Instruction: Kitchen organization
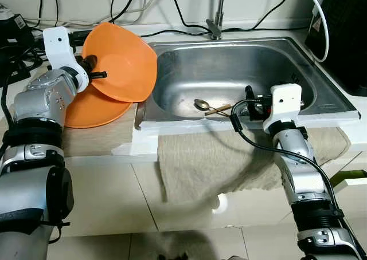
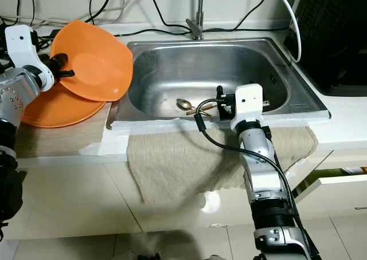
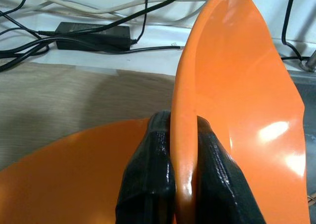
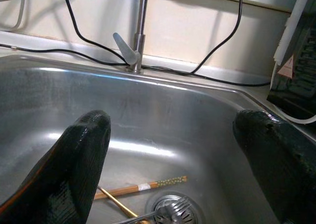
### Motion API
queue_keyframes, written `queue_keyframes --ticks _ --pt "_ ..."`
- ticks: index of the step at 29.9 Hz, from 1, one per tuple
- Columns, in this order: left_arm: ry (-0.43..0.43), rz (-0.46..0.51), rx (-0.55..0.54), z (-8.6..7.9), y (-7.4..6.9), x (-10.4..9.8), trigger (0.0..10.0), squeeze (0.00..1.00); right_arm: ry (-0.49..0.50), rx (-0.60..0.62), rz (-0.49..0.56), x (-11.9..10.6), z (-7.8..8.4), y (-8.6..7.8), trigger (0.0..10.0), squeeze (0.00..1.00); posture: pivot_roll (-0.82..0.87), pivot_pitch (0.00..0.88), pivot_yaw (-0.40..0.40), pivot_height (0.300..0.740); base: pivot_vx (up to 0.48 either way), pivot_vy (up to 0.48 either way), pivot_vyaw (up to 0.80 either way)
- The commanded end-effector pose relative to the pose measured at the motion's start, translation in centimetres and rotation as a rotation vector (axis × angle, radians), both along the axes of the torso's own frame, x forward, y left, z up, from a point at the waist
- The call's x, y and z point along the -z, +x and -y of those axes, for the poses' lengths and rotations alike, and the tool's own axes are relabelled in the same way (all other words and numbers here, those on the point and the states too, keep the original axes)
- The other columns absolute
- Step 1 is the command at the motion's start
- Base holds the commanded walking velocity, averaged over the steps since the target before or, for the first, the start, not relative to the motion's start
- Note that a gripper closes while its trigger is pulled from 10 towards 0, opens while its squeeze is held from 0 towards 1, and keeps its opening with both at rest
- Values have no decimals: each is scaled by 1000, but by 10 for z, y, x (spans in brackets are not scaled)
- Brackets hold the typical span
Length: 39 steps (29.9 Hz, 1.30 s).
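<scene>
While the left claw (image 3: 183, 150) pinches the rim of an orange bowl (image 1: 123, 62) between its two black fingers (image 3: 150, 179), closed tight on the thin edge, the bowl stands tilted on its side above the counter (image 1: 97, 138), its hollow turned toward the sink (image 1: 229, 71). The held bowl leans over a second orange dish (image 1: 94, 108), which lies flat on the counter just beside the sink's rim at 9 o'clock from the basin; whether the two touch cannot be told.

The right claw (image 4: 173, 140) hangs over the front rim of the sink at about 5 o'clock of the basin, its fingers (image 4: 79, 160) spread wide apart and gripping nothing. Between them lies the bare steel floor of the basin. There, near the drain (image 4: 170, 209), rest a metal spoon (image 1: 201, 104) and a pair of wooden chopsticks (image 4: 143, 187); the spoon lies at 9 o'clock from the right claw, close to it but apart. A fork (image 4: 163, 213) lies across the drain.

A beige cloth (image 1: 218, 157) is draped over the counter's front edge below the sink, hanging down the cabinet face. At 12 o'clock of the basin stands the tap (image 1: 217, 19), with black cables (image 1: 172, 30) trailing along the wall behind it. A black power adapter (image 3: 94, 36) sits on the ledge behind the bowls.
</scene>
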<state>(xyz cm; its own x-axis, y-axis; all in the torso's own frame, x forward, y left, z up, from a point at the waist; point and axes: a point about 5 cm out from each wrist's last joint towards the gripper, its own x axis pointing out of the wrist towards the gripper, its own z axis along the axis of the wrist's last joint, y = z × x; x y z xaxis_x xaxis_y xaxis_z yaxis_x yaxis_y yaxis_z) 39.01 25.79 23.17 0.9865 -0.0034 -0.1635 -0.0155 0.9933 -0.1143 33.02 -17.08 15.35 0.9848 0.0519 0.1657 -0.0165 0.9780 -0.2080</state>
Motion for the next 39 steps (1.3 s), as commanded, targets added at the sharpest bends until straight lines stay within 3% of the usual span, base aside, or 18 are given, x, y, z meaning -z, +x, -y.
queue_keyframes --ticks 1,39 --pt "23 -63 -9 -1 -3 14 0 0 4 -2 6 -3 2 -1 10000 0 -68 0 33 740 0 0 0" --pt "22 -65 -10 1 -3 15 0 0 4 -1 0 -3 3 0 10000 0 -71 0 29 740 0 0 0"
